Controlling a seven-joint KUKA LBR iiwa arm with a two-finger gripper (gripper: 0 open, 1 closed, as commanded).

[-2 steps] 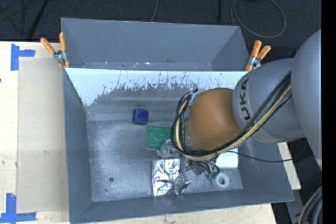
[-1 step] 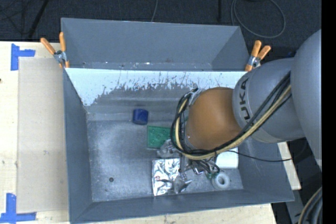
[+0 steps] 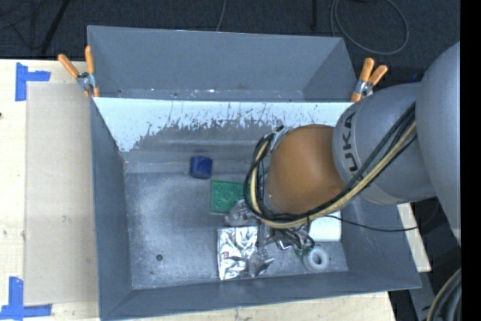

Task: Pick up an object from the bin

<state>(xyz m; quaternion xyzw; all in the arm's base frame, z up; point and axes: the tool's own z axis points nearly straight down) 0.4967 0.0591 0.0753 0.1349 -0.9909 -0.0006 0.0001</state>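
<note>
Crinkled silver foil packet (image 3: 236,252), lying by the front wall of the grey metal bin (image 3: 158,225), gripper (image 3: 270,246) low at its right edge; whether that gripper is open we cannot tell; we judge the grasp not yet secured; next comes closing squarely, then lifting.

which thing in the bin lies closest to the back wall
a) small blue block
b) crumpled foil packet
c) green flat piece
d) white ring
a: the small blue block lies just below the back wall's slope, while the green flat piece, the crumpled foil packet and the white ring all lie nearer the front.
</note>
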